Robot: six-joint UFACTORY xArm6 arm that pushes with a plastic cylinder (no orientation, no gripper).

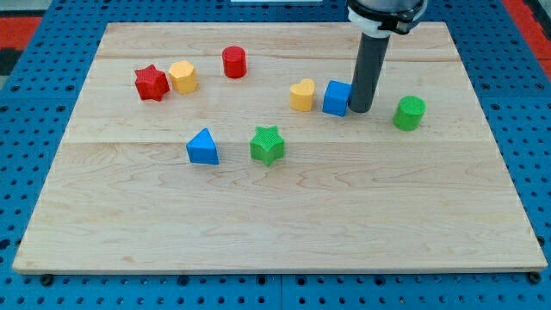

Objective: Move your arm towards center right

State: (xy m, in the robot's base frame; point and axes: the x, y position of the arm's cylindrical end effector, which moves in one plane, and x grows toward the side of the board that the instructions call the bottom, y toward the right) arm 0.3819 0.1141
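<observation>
My tip (360, 110) rests on the wooden board (275, 224) in the upper right part of the view. It stands right beside the blue cube (337, 98), on that block's right, touching or nearly touching it. The green cylinder (410, 113) lies a short way to the tip's right. The yellow heart-shaped block (302, 95) sits just left of the blue cube.
A red star (151, 83), a yellow hexagon (182, 77) and a red cylinder (234, 62) lie at the upper left. A blue triangle (203, 147) and a green star (268, 145) lie near the middle. The board sits on a blue pegboard (34, 103).
</observation>
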